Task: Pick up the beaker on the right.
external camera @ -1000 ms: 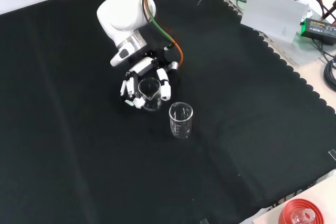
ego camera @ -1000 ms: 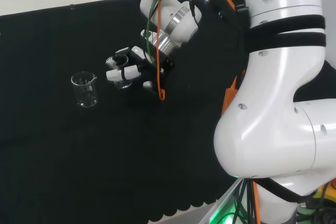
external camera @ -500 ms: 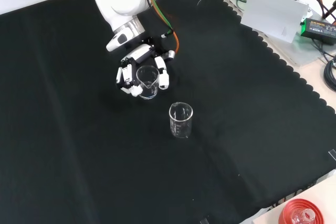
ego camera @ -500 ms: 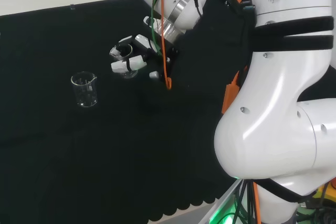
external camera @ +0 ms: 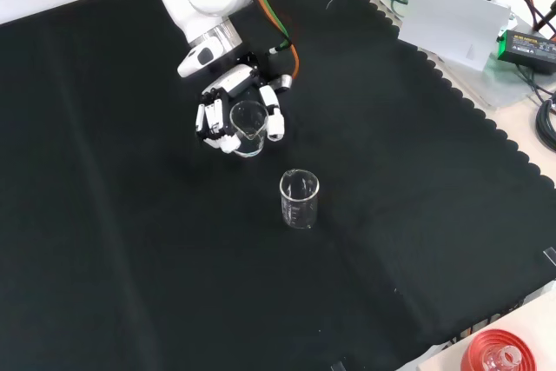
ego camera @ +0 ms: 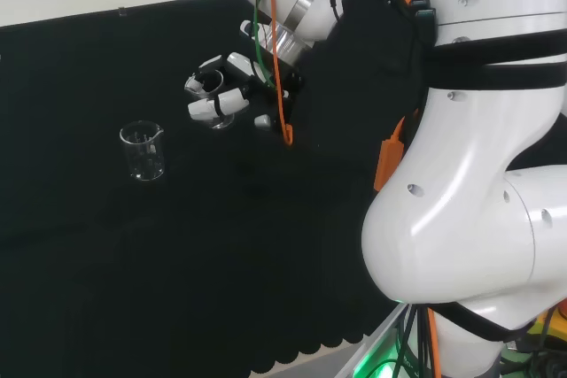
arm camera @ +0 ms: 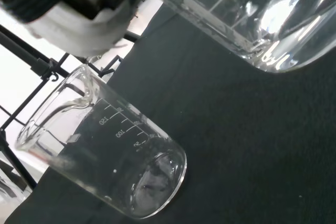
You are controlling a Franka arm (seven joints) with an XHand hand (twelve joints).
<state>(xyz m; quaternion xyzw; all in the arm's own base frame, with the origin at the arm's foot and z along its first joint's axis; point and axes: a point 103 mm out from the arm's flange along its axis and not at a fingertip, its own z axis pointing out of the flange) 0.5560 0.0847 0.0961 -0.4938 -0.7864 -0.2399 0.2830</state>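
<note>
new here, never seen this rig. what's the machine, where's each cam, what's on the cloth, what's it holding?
It is a white robot arm with a black and white hand of fingers and a thumb.

The head view looks over the arm from behind its base. The front view looks down on the black cloth from the opposite side. The wrist view looks past the palm, so things appear large.

Two clear glass beakers are in play. The hand's fingers are curled round the held beaker, which looks lifted off the cloth. The other beaker stands upright, untouched, apart from the hand. In the wrist view it is the lower one.
</note>
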